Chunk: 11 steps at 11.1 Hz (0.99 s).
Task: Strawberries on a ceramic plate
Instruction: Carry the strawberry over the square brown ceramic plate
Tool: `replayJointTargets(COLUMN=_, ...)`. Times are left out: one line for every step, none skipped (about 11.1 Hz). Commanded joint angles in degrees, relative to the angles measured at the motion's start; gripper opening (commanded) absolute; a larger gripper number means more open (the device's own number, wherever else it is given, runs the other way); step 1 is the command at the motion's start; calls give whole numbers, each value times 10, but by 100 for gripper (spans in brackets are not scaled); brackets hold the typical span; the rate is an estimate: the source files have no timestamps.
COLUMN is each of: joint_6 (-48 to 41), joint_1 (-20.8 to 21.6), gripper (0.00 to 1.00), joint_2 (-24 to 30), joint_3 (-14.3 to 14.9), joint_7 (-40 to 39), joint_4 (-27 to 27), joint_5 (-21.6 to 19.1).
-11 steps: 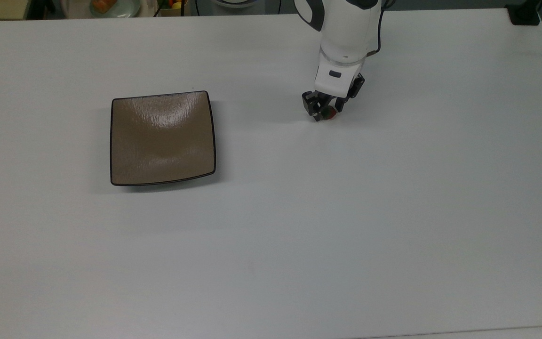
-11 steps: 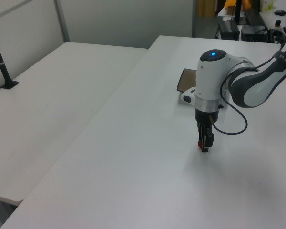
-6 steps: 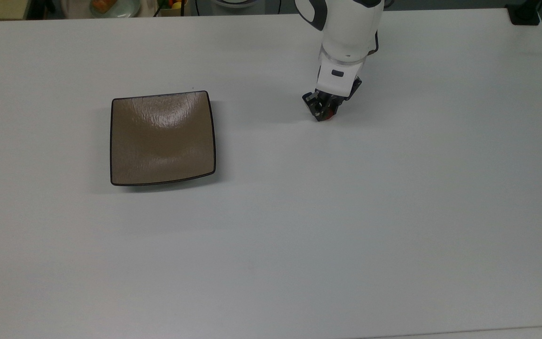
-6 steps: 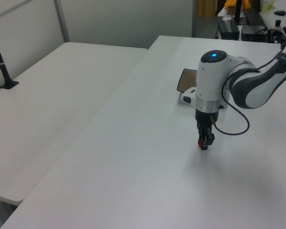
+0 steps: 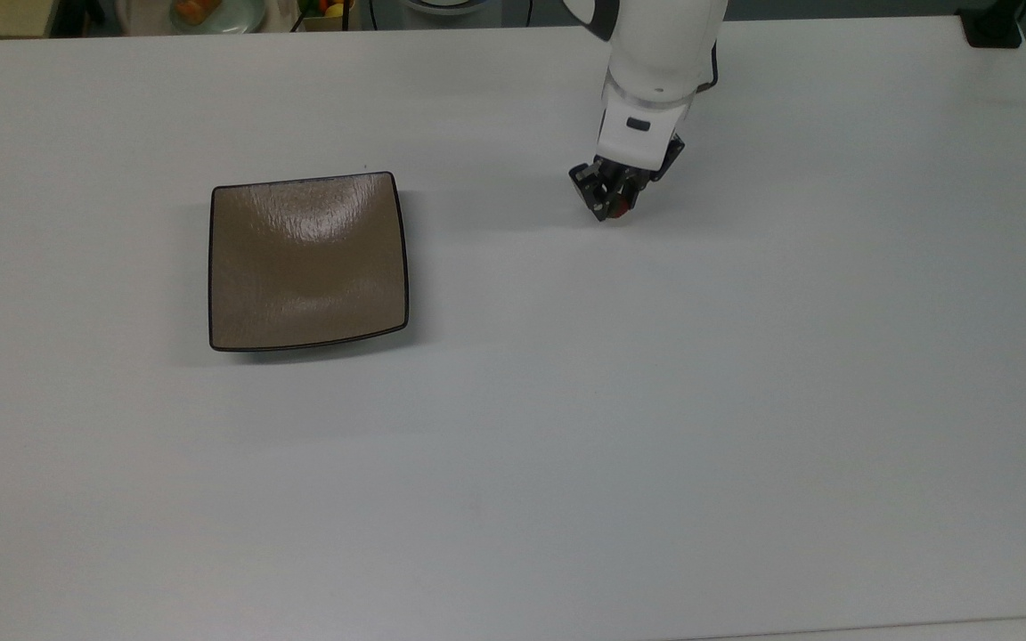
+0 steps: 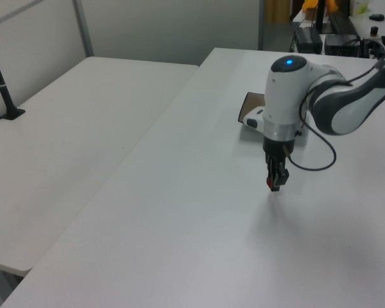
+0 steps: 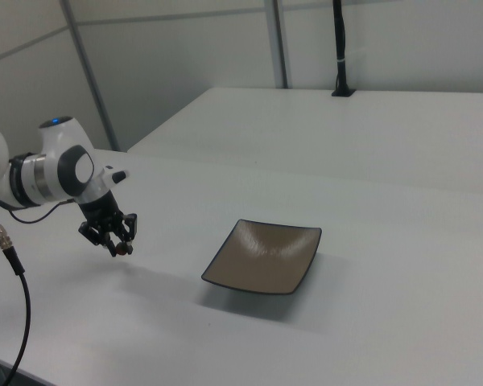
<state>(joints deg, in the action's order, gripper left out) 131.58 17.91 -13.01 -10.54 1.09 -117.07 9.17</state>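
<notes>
Over the last second the gripper has been closing and rising: a second ago it was low at the counter with the fingers wider around the strawberry, and now it is sitting a little higher in the left view, with a soft shadow on the counter below it in the right view. That suggests the pick is done and the lift is beginning, so the carry to the plate is the step coming up.

The fingers are drawn in close and pinching the strawberry, which is showing as a small red spot at their tips in the top view and in the left view. In the right view the berry is hanging at the bottom of the gripper, apparently just clear of the counter.

The ceramic plate is lying bare, well apart from the gripper, toward the top view's left. The berry is tiny, so the hold is probably shallow.
</notes>
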Motion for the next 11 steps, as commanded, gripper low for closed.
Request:
replayJointTargets(joint_6=-89, joint_1=-10, gripper=0, joint_2=55, joint_3=1, joint_7=-1, joint_4=35, joint_5=-18)
replayJointTargets(joint_6=-118, joint_1=-23, gripper=0, joint_2=69, joint_3=1, joint_7=-6, joint_4=53, joint_5=-34)
replayJointTargets(joint_6=-153, joint_1=-31, gripper=0, joint_2=79, joint_3=1, joint_7=-10, joint_4=77, joint_5=-47)
replayJointTargets(joint_6=-187, joint_1=-39, gripper=0, joint_2=83, joint_3=3, joint_7=-11, joint_4=105, joint_5=-56)
replayJointTargets(joint_6=-211, joint_1=-47, gripper=0, joint_2=86, joint_3=4, joint_7=-11, joint_4=126, joint_5=-62)
replayJointTargets(joint_6=-231, joint_1=-53, gripper=0, joint_2=89, joint_3=8, joint_7=-12, joint_4=147, joint_5=-71)
replayJointTargets(joint_6=-248, joint_1=-64, gripper=0, joint_2=93, joint_3=8, joint_7=-13, joint_4=162, joint_5=-77)
replayJointTargets(joint_6=-261, joint_1=-74, gripper=0, joint_2=99, joint_3=10, joint_7=-27, joint_4=170, joint_5=-78)
replayJointTargets(joint_6=-270, joint_1=-86, gripper=0, joint_2=103, joint_3=10, joint_7=-49, joint_4=179, joint_5=-83)
replayJointTargets(joint_6=-283, joint_1=-99, gripper=0, joint_2=103, joint_3=21, joint_7=-73, joint_4=191, joint_5=-99)
replayJointTargets(joint_6=-294, joint_1=-108, gripper=0, joint_2=103, joint_3=32, joint_7=-98, joint_4=199, joint_5=-112)
